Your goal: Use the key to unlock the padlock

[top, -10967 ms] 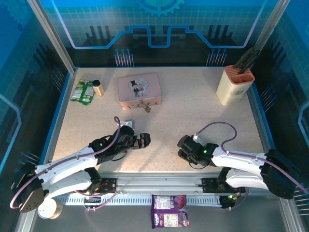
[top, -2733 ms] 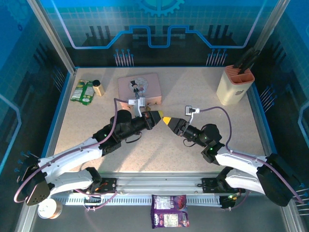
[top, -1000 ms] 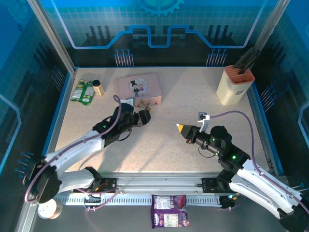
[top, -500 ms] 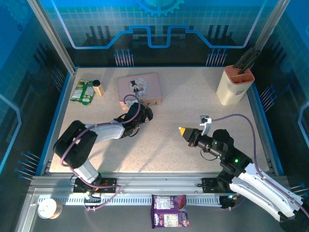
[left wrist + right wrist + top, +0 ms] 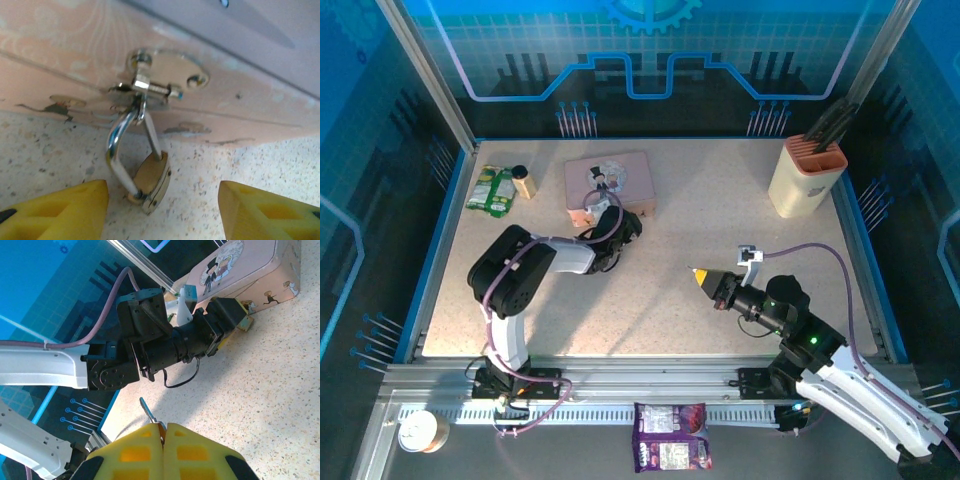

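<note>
Apparently apart, left claw (image 5: 161,202) flanks padlock (image 5: 150,181) at tin (image 5: 260,107) edge.

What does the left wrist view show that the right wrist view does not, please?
Left wrist view: the hasp close up, with the padlock hanging from it by its silvery shackle, and the left end effector open, its yellow fingers on either side of the brass body. Right wrist view: the right end effector shut on the key, whose thin blade sticks out, plus the left arm's black wrist. Both: the pink tin and the padlock at its front.
</note>
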{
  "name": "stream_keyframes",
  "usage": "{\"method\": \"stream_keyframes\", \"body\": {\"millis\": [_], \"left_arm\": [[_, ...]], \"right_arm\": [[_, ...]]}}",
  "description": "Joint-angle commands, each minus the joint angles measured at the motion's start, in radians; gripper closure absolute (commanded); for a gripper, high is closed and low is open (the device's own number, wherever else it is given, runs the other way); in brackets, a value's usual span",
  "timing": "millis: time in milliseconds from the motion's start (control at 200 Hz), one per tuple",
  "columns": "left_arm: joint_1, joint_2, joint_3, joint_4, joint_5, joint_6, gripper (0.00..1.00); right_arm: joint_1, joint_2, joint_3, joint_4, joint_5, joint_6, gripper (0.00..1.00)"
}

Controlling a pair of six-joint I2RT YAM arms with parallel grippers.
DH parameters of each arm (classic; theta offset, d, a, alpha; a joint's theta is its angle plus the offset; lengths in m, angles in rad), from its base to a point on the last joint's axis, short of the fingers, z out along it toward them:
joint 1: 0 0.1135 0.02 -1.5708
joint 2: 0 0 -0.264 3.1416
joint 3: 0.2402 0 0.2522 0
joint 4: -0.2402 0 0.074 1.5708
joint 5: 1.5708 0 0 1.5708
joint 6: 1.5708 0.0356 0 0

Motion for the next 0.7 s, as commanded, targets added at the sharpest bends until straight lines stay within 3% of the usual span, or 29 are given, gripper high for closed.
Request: {"method": "stream_keyframes", "body": {"millis": [0,220,555,695], "left_arm": [[0.017,0.042,0.041,-0.004,-0.042,-0.040,0.42],[0.028,0.084,0.086,-0.024,-0.038,-0.061,0.51],[0.028,0.077,0.097,-0.055,-0.031,-0.021,0.75],[0.028,0.054,0.068,-0.047,-0.028,0.004,0.80]], "right_arm": [[-0.008,-0.012,-0.019,0.018,-0.015,0.003,1.00],[-0.010,-0.012,-0.025,0.017,-0.027,0.003,1.00],[-0.013,-0.008,-0.025,-0.012,-0.014,0.004,1.00],[-0.013,0.004,-0.030,-0.015,-0.012,0.014,1.00]]}}
